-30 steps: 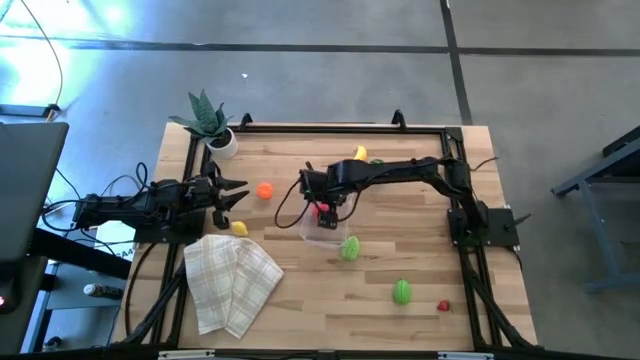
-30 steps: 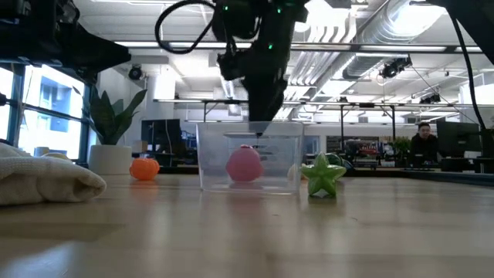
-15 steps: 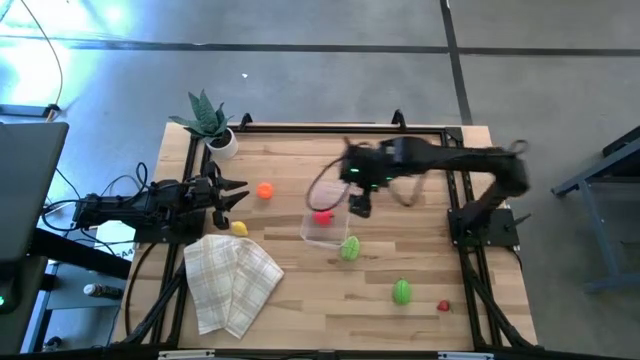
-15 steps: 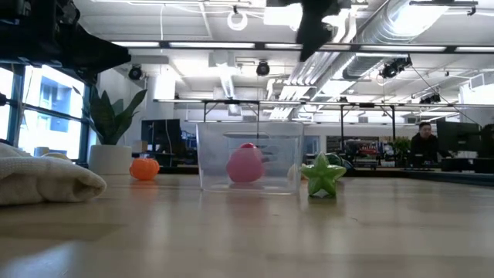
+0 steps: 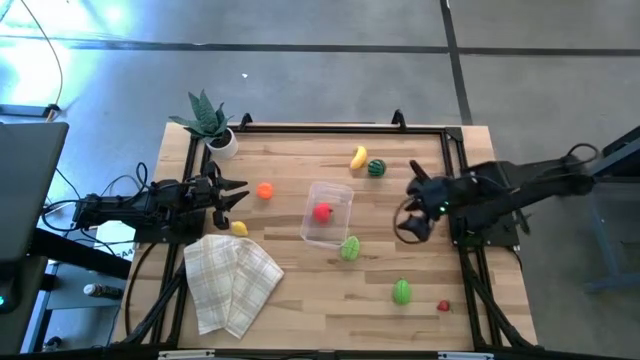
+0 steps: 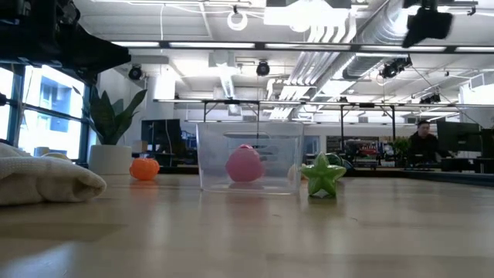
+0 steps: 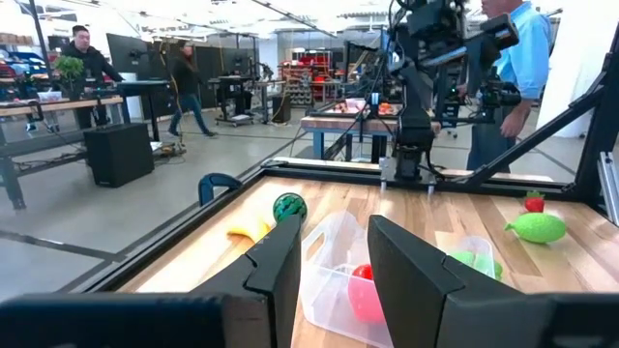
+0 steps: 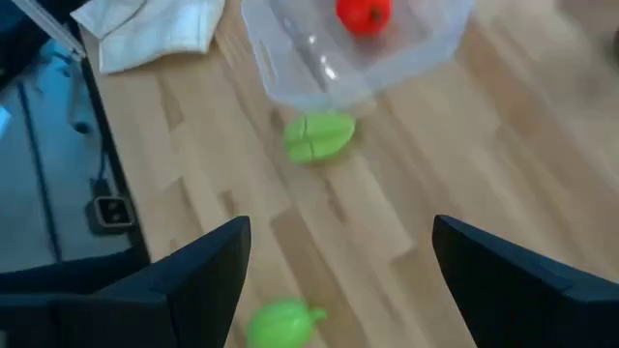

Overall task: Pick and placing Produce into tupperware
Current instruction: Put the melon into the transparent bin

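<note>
— Where's the produce now?

— One red piece (image 5: 322,211) sits inside the tupperware (image 5: 341,196) mid-counter; the light green star-shaped piece (image 5: 349,248) lies just beside its near wall. My right gripper (image 5: 412,226) hangs empty, fingers wide apart, near the counter's right edge.

— How will that green one handle?

— Light, hard, slick plastic, I'd judge, so pinch across its thick middle. My left gripper (image 5: 232,194) waits at the left edge, fingers partly apart, empty
</note>
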{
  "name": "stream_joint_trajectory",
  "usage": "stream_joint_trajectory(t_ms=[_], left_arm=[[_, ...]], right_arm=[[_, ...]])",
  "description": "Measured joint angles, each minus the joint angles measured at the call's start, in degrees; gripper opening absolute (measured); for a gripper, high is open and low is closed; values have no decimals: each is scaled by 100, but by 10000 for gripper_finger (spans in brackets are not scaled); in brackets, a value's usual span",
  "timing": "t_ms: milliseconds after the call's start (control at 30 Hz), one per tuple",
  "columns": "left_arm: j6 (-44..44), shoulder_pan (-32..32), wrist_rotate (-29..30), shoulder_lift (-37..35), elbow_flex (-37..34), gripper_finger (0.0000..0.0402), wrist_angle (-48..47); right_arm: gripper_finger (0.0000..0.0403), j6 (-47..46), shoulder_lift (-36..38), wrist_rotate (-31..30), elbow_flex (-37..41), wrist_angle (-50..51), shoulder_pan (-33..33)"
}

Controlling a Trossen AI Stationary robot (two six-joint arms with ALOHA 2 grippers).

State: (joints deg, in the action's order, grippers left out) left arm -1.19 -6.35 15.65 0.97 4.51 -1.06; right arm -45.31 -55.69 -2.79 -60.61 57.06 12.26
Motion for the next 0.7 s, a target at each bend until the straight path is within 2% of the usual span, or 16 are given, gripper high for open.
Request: stream_joint_trajectory(t_ms=[233,500,567,700], left_arm=[[-3,0,15,1,0,113,2],[50,-1,161,2,0,113,59],[59,-2,35,1,4,113,313],[-884,0,-701,2,417,113,573]], right_arm=[[314,-728,644,-2,790,-364,486],[314,-820,667,-82,1100,-622,645],[314,-730,661,-131,1100,-630,665],[314,-623,661,-173,1100,-632,663]])
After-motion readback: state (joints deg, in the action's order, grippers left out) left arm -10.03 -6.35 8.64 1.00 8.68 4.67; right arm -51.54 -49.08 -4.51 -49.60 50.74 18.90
